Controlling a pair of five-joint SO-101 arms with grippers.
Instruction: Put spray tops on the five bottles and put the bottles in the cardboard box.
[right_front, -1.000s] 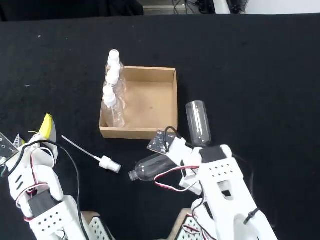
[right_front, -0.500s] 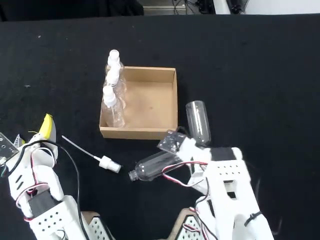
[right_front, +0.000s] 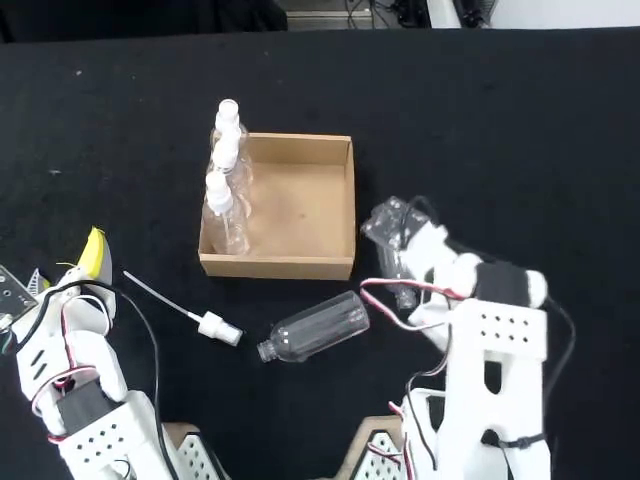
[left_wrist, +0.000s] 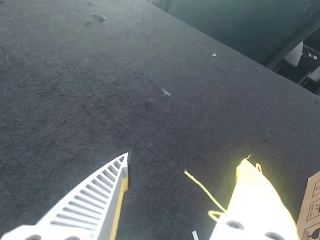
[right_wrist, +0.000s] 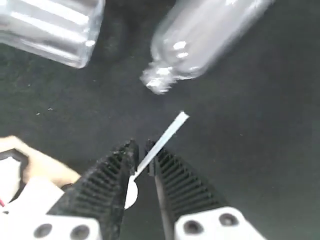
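Note:
The cardboard box (right_front: 300, 150) holds three bottles with spray tops (right_front: 224, 190) along its left wall. One capless bottle (right_front: 315, 328) lies in front of the box, and another (right_front: 390, 258) lies by the box's right side. My right gripper (right_front: 398, 230) hangs over that second bottle. In the right wrist view it (right_wrist: 141, 146) is shut on the thin tube of a spray top (right_wrist: 164, 137), with both capless bottles (right_wrist: 200, 30) (right_wrist: 50, 25) below. A loose spray top (right_front: 215, 326) lies left of the front bottle. My left gripper (left_wrist: 185, 160) is open at the front left.
Black cloth covers the table (right_front: 500, 130). The left arm's yellow finger (right_front: 95, 252) is left of the loose top's tube. A cardboard corner (left_wrist: 312, 200) shows in the left wrist view. The right arm's body (right_front: 485, 390) stands at the front right.
My right gripper has swung from above the front bottle to the right and back, over the bottle beside the box. The front bottle is now uncovered. The left arm has not moved.

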